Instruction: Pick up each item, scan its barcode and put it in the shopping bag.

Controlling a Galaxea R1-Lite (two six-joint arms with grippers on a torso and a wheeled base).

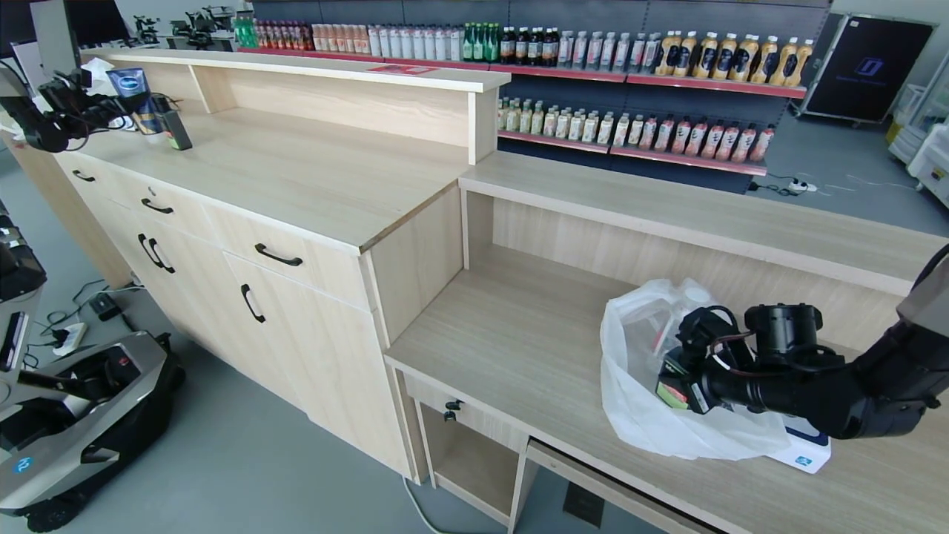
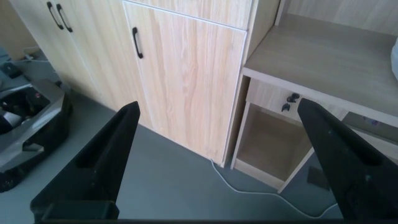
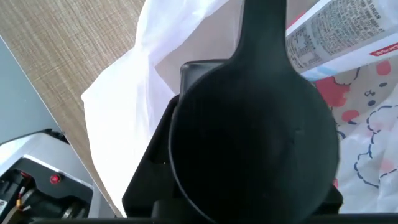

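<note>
Left tool (image 2: pixel 217 107) spread; right tool (image 1: pixel 678 371) unclear at bag (image 1: pixel 636 415) on wooden counter (image 1: pixel 504 326), bottle shelves (image 1: pixel 630 74) behind

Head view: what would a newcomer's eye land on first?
First comes the white bag on the lower counter, with the right gripper at its mouth. Behind it, long shelves of bottles line the wall. The left gripper hangs open and empty above the floor by the cabinet.
</note>
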